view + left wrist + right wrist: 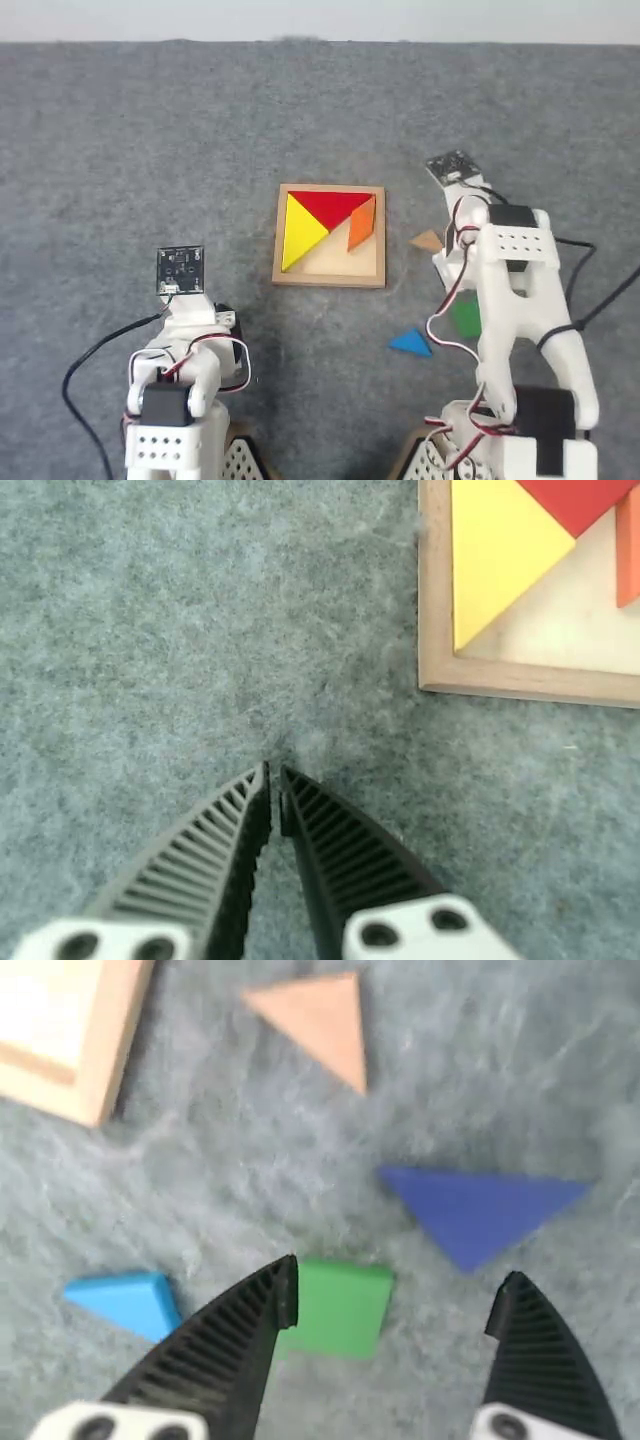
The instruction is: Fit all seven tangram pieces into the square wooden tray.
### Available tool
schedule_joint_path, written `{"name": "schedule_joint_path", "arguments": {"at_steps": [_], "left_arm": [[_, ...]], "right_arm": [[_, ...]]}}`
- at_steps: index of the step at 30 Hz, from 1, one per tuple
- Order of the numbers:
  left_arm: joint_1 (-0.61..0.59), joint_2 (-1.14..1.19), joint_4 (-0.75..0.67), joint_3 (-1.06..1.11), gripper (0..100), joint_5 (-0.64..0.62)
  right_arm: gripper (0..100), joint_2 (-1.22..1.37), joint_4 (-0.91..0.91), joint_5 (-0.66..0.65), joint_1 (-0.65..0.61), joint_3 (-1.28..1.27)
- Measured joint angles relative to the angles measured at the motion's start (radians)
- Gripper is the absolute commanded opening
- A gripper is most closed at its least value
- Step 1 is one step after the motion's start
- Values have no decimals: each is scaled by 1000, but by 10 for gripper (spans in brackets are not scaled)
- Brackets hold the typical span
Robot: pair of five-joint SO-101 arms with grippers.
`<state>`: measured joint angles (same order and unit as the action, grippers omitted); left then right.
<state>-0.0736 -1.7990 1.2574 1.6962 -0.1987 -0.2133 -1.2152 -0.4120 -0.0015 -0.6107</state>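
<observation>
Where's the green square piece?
Right wrist view: the green square lies by the open right pincer, between a light blue triangle and a dark blue triangle.

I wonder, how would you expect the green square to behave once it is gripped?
The green square looks flat, rigid and straight-edged, so it should probably stay stiff and not roll. It lies low on the fuzzy grey mat, so the open right gripper may nudge or twist it before getting hold.

"Bright enough over there?"
"Yes, soft and even across the grey mat (150,130)."
"Any shadows?"
"Faint ones. A thin dark line runs along the wooden tray (329,281), and there's a small smudge beside the green piece (340,1305)."
</observation>
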Motion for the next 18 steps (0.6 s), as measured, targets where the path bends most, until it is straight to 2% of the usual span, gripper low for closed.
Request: {"name": "schedule_joint_path", "arguments": {"at_steps": [6,18], "left_arm": [[0,0,0,0,14,0],[0,0,0,0,14,0]], "right_arm": [[309,2,40,-106,38,-127],[308,8,149,-118,40,-239]]}}
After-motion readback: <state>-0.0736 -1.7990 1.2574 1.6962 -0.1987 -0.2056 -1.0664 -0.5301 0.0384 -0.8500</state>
